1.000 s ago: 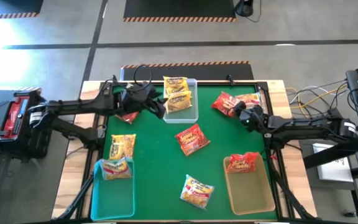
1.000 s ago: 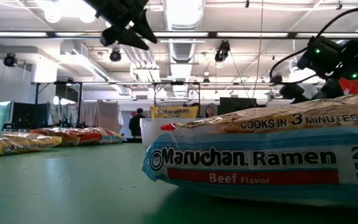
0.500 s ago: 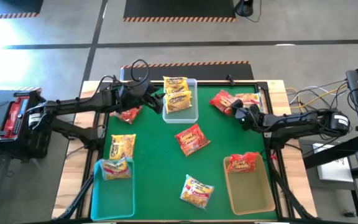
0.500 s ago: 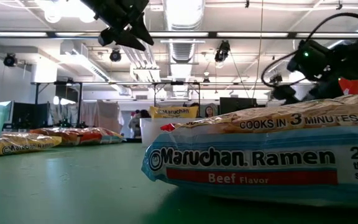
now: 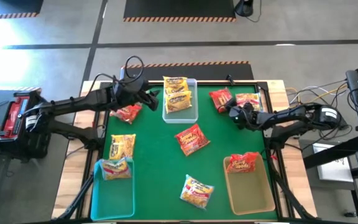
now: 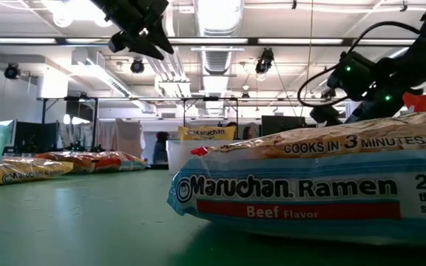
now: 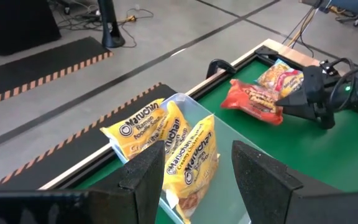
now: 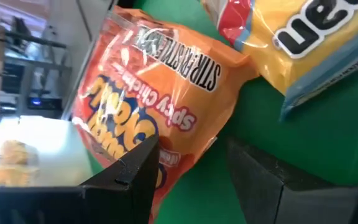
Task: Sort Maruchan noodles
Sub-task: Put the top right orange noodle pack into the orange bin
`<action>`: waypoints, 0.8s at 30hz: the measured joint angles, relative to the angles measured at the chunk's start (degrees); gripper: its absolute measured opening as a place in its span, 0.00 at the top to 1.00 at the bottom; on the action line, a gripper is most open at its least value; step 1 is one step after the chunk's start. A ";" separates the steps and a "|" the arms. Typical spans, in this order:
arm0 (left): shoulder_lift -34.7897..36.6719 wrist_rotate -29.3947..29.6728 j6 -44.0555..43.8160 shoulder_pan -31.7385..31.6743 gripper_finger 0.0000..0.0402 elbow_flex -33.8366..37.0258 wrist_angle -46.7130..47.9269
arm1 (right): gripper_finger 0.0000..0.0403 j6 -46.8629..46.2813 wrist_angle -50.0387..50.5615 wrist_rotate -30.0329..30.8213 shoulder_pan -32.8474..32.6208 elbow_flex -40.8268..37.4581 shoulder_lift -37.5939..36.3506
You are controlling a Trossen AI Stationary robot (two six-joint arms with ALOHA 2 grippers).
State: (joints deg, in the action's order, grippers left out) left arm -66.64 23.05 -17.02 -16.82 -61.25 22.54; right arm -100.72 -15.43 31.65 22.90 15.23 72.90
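Note:
My left gripper (image 5: pixel 149 97) (image 7: pixel 194 168) is open and empty, hovering just left of the clear bin (image 5: pixel 194 116), which holds yellow Maruchan packets (image 7: pixel 166 140). A red packet (image 5: pixel 128 113) lies on the green mat under the left arm. My right gripper (image 5: pixel 234 112) (image 8: pixel 191 163) is open, low at the near edge of a red-orange spicy chicken packet (image 8: pixel 148 93) (image 5: pixel 219 98). A yellow and pale-blue packet (image 5: pixel 248 99) lies flat beside that one. Both grippers also show in the low view, the left (image 6: pixel 135 33) high above the mat and the right (image 6: pixel 331 111) lower. My right gripper has its fingers on either side of the near edge (image 8: pixel 166 163) of the red-orange packet, which lies flat on the mat. One finger (image 8: pixel 138 165) overlaps that edge in the wrist view. I cannot tell whether it touches the packet.
Loose packets lie on the mat: a red one (image 5: pixel 191 138) in the middle, a yellow one (image 5: pixel 122 146) on the left, and a beef one (image 5: pixel 196 190) (image 6: pixel 302 192) near the front. A teal bin (image 5: pixel 104 199) and a tan bin (image 5: pixel 253 196) each hold one packet.
My right gripper has moved toward the table's left and come lower, up to the red-orange packet. My left gripper has drawn back a little toward the table's left edge, away from the clear bin, so more of the red packet under it shows.

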 joint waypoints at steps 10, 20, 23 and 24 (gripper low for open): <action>3.30 0.07 -0.07 -0.17 0.58 0.00 0.85 | 0.57 1.10 -4.61 4.02 2.30 0.20 0.81; 3.48 0.34 0.00 -0.26 0.58 0.00 0.96 | 0.57 4.81 -11.06 0.76 7.24 0.55 6.39; 3.48 0.42 -0.02 -0.26 0.58 0.00 1.12 | 0.57 5.38 -11.60 -1.33 8.48 1.37 8.74; 3.48 0.44 -0.02 -0.26 0.58 0.00 1.14 | 0.57 5.63 -12.36 -1.92 8.80 1.68 9.47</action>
State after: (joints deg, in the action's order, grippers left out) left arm -63.16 23.49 -17.04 -17.08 -61.25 23.69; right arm -95.09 -27.80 29.73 31.69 16.91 82.37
